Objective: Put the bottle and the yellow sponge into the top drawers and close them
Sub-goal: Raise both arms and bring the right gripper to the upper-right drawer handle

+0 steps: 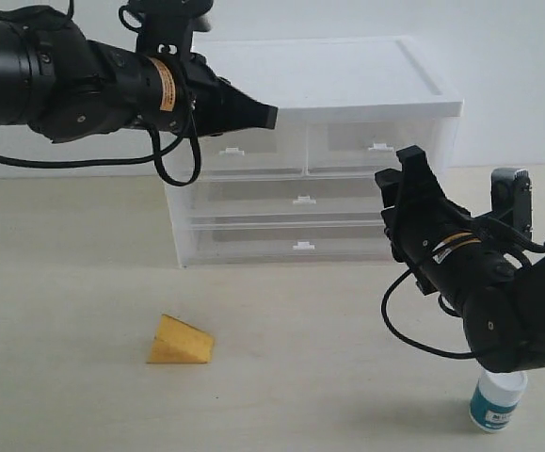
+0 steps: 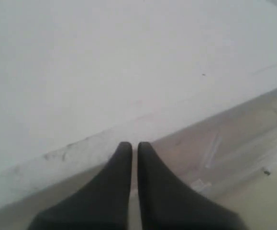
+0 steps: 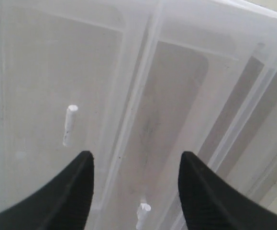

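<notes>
The yellow sponge (image 1: 180, 342), a wedge, lies on the table in front of the drawer unit, left of centre. The bottle (image 1: 496, 398) stands at the front right, its white cap in view just below my right arm. Both top drawers (image 1: 253, 149) (image 1: 377, 146) sit pushed in. My left gripper (image 1: 270, 117) (image 2: 134, 146) is shut and empty, its tip at the front edge of the unit's white top (image 2: 105, 72). My right gripper (image 1: 399, 168) (image 3: 136, 162) is open and empty, facing the right top drawer's front near its handle (image 3: 70, 124).
Two full-width drawers (image 1: 300, 200) sit below the top pair, one handle (image 3: 143, 213) showing between my right fingers. The unit (image 1: 347, 75) stands at the back of the beige table (image 1: 328, 358), against a white wall.
</notes>
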Robot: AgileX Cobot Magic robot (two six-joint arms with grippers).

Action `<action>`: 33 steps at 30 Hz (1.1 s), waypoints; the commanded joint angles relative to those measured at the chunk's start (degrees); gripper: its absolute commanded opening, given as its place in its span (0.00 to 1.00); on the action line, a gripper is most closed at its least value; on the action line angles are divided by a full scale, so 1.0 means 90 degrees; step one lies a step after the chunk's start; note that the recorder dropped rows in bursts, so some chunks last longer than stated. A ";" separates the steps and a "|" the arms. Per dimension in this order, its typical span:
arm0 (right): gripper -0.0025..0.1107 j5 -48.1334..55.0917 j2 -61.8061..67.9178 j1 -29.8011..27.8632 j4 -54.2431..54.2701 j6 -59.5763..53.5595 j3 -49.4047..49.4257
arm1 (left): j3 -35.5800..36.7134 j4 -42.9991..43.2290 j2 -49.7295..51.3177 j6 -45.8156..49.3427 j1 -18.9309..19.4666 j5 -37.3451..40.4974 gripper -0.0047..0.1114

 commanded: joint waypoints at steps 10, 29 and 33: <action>0.45 -0.0019 -0.0018 0.0006 0.0201 -0.0063 -0.0026 | -0.0100 -0.0046 0.0438 0.0023 0.0142 -0.0385 0.08; 0.45 -0.0019 -0.0018 0.0006 0.0242 -0.0133 -0.0026 | -0.0028 -0.0091 -0.0226 0.0023 -0.0172 0.0694 0.08; 0.45 -0.0019 -0.0018 0.0006 0.0256 -0.0133 -0.0026 | -0.0028 -0.0198 -0.0092 0.0023 -0.0185 0.0725 0.08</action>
